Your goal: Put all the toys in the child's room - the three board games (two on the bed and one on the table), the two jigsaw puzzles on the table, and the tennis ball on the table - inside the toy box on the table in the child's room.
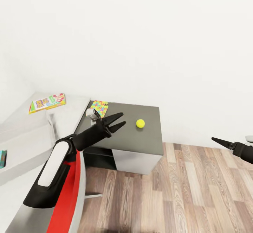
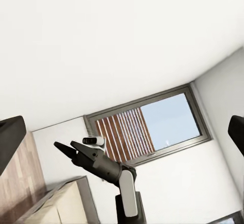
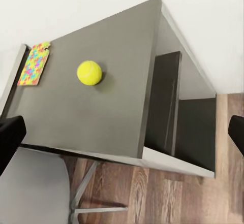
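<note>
Tennis ball (image 1: pixel 140 123) is being seen lying on the dark surface (image 1: pixel 147 139), just ahead of the left claw (image 1: pixel 118 120), which is spread apart w/ nothing held. Right claw (image 1: pixel 219 142) is being kept well apart; it's open and empty. Left arm is judged nearer.

A plain white wall (image 1: pixel 140 32) fills the background. Below it lies a wood plank floor (image 1: pixel 182 197) in brown and grey tones. A red chair (image 1: pixel 72 190) with a grey seat (image 3: pixel 30 188) stands at the near left. A window (image 2: pixel 152 125) with a grey frame has reddish slatted blinds (image 2: pixel 124 132) covering half, with blue sky in the rest.
</note>
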You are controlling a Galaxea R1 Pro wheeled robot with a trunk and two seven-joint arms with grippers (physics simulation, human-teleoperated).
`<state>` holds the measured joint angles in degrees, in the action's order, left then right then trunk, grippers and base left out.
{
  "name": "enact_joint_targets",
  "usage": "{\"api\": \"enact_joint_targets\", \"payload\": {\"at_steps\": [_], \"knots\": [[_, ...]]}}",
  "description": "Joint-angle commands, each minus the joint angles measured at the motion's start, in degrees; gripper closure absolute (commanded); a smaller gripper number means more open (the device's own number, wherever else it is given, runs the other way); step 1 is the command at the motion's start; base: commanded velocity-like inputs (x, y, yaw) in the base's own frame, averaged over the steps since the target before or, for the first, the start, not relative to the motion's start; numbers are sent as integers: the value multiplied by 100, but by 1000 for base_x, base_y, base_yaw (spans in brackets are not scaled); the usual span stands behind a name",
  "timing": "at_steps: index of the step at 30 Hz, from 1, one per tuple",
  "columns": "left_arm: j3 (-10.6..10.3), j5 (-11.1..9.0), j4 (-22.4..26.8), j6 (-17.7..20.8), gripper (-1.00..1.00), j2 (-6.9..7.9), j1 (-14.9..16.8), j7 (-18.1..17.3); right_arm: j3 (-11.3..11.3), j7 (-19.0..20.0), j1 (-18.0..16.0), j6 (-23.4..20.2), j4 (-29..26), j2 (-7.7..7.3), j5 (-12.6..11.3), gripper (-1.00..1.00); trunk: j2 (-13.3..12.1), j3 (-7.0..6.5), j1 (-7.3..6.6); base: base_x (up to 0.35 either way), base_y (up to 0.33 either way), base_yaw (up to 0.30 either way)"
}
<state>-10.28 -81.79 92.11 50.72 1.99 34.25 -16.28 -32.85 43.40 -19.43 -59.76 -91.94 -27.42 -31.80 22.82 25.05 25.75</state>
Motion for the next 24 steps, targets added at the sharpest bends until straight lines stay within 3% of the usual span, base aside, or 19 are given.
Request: {"api": "enact_joint_targets", "payload": {"at_steps": [1, 11, 24], "knots": [[-3, 16, 0, 6, -100, 6, 3, -21, 0, 41, -8, -24, 0, 0, 30, -100, 9, 6, 3, 0, 0, -281], [-11, 21, 0, 1, -100, 4, 3, 91, 13, 34, -8, -24, 0, 0, 26, -100, 9, -32, 3, 0, 0, -255], [-296, 24, 0, 0, -100, -46, 99, 390, 19, 22, -20, -24, 5, 2, 22, -100, 9, -116, 3, 0, 0, -204]]}}
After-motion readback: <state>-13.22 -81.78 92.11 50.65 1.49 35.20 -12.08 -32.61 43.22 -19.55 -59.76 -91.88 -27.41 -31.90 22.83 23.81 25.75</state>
